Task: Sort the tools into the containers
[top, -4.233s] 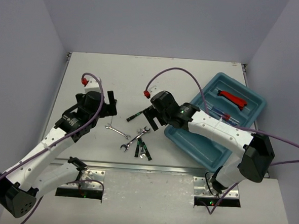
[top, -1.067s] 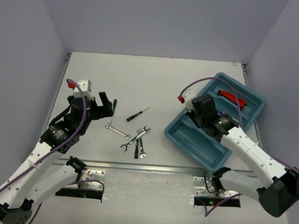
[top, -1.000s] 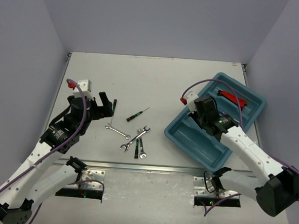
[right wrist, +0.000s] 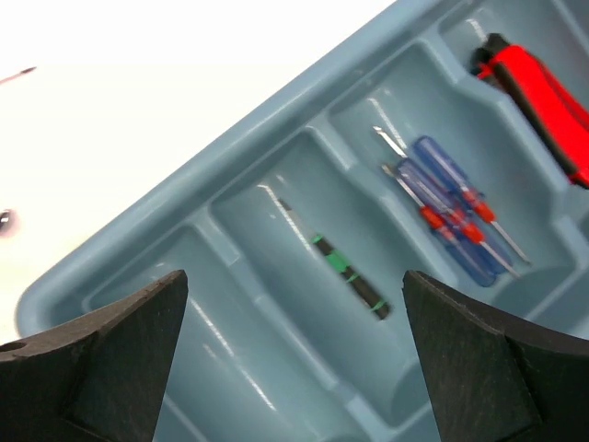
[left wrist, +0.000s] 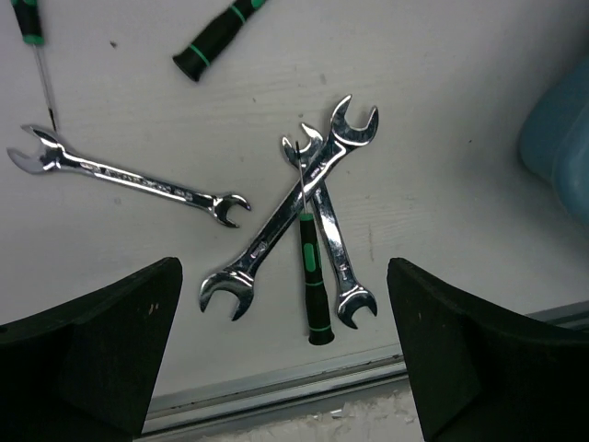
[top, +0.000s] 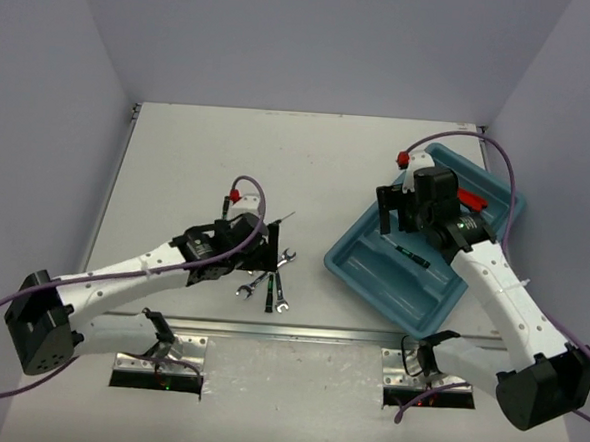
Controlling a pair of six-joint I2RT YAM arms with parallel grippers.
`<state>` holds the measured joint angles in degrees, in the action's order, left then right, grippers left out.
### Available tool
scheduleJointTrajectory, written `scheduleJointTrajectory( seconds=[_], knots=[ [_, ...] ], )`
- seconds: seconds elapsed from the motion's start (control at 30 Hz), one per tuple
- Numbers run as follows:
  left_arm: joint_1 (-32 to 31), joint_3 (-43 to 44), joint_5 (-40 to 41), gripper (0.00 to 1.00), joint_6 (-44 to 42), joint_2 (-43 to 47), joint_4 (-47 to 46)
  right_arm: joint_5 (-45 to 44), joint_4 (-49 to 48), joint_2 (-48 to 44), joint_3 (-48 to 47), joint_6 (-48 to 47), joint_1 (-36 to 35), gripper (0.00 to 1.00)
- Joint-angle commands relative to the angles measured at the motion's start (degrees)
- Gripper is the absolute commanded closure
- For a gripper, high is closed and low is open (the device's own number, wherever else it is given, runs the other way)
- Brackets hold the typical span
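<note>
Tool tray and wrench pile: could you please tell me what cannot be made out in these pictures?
- Top view: the right arm covers the blue screwdrivers.
- Right wrist view: the frame edge cuts off the red-handled tool.
- Left wrist view: the tray is a blurred corner; the top edge cuts the far-left screwdriver at its handle.

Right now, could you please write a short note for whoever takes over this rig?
Left gripper: open, empty, over the wrenches.
Right gripper: open, empty, above the tray.
Done, in tray: one green screwdriver, blue screwdrivers and a red tool, each kind in its own compartment.
Left, on the table: three wrenches and three green screwdrivers.
</note>
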<state>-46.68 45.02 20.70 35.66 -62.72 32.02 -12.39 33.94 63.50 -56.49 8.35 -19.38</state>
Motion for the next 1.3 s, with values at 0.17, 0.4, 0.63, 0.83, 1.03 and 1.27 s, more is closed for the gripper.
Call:
scheduleJointTrajectory(
  seconds=[0.17,0.4,0.63,0.83,1.03,1.27],
  knots=[
    [-10.3,-0.8,8.0,0.35,15.8,-12.0,-1.9,5.7,-6.3,-3.7,7.0,5.3,-0.2,0.01],
    [-11.8,0.5,7.3,0.51,18.8,-21.8,-3.9,6.6,-6.4,-4.1,7.5,4.6,-0.1,0.01],
    [-11.9,0.8,7.2,0.62,20.2,-26.7,-4.6,7.3,-7.0,-6.0,8.3,4.3,-0.1,0.01],
    [-12.3,0.6,6.9,0.76,21.0,-28.6,-4.8,7.6,-7.1,-6.3,8.5,4.2,-0.1,0.01],
    [-12.5,-0.3,6.2,1.0,21.1,-26.7,-4.6,9.7,-7.3,-6.2,8.2,5.0,-0.1,0.01],
    [-12.6,2.3,12.6,1.0,18.9,-13.8,-3.0,35.1,-20.3,-10.7,16.7,19.2,-0.4,0.01]
  ],
)
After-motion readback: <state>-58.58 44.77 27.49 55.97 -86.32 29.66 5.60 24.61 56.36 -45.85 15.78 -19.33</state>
